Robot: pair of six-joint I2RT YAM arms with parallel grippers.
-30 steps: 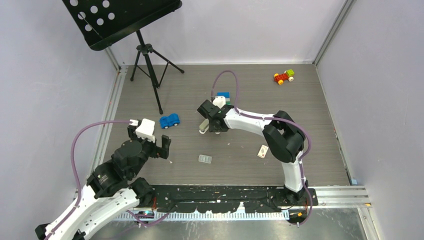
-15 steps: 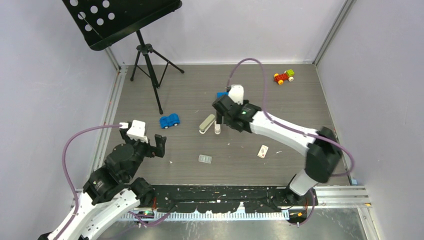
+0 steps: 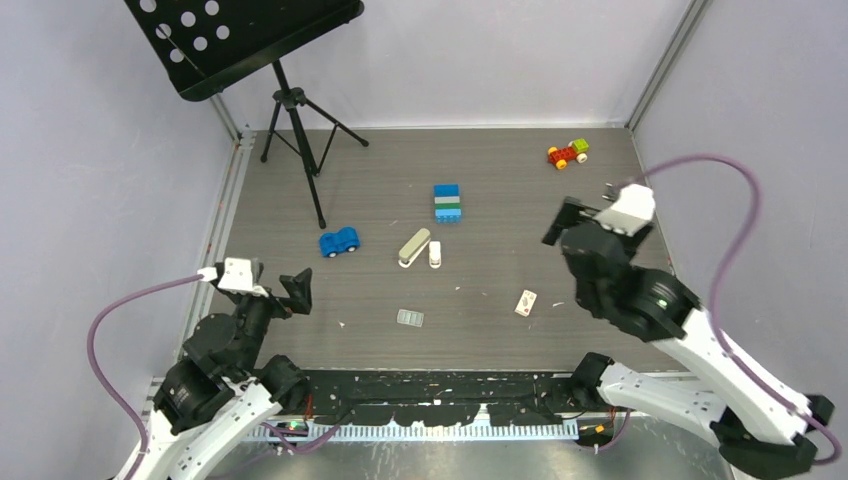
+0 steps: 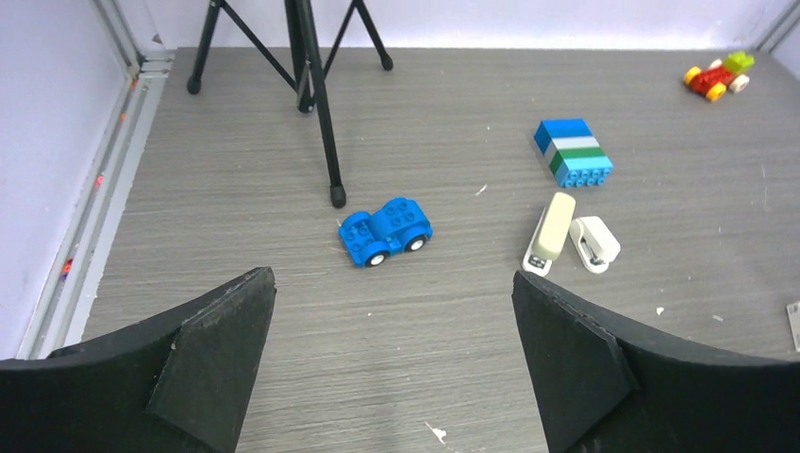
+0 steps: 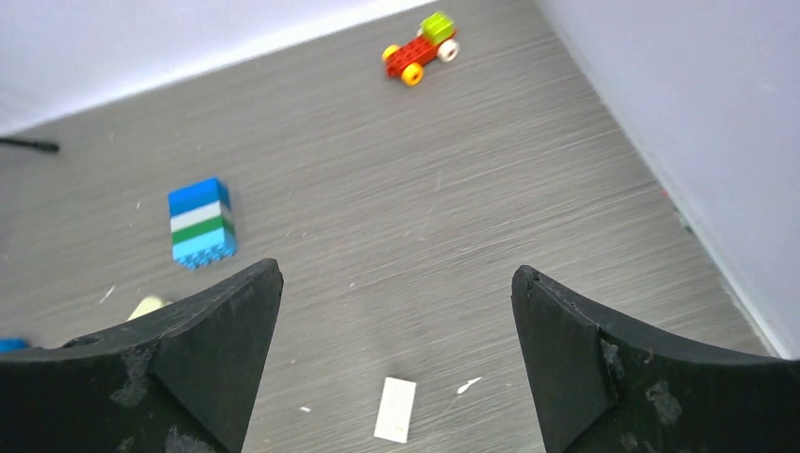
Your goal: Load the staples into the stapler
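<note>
The stapler (image 3: 415,246) lies on the grey floor mid-table, its beige top up, with a small white clip-like piece (image 3: 435,254) beside it. In the left wrist view the stapler (image 4: 550,231) lies far ahead to the right. The staples (image 3: 410,318), a small silvery strip, lie nearer the arms, and their white red-marked box (image 3: 526,302) sits to the right. My left gripper (image 3: 278,283) hovers open at the near left, nothing between its fingers (image 4: 393,276). My right gripper (image 3: 585,205) stands open at the right, above the box (image 5: 395,409), holding nothing (image 5: 397,271).
A blue toy car (image 3: 339,241) sits left of the stapler. A blue, white and green block stack (image 3: 447,202) stands behind it. A red and yellow toy car (image 3: 567,153) is at the far right. A black music stand (image 3: 290,100) stands at the back left.
My right gripper opened, left the stapler and swung back to the right. The stapler and white piece now lie uncovered. My left arm moved only slightly at the near left.
</note>
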